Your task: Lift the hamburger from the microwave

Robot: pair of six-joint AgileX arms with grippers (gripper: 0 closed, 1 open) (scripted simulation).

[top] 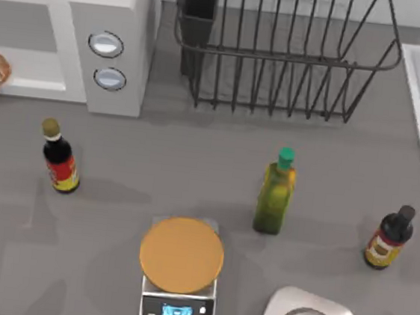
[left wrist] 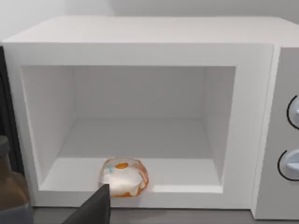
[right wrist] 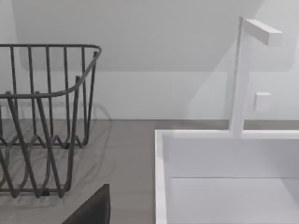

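Sitting in one microwave (left wrist: 140, 42), one hamburger (left wrist: 123, 177), four bottles on table (top: 193, 171)

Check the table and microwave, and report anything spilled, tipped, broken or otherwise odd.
Nothing stands out. The hamburger sits intact at the front lip of the microwave cavity, and the four bottles stand upright with no spill.

A black rack (top: 281, 52) stands at the back. Four bottles (top: 275, 194) and a scale (top: 177, 304) sit on the grey surface (top: 132, 179).
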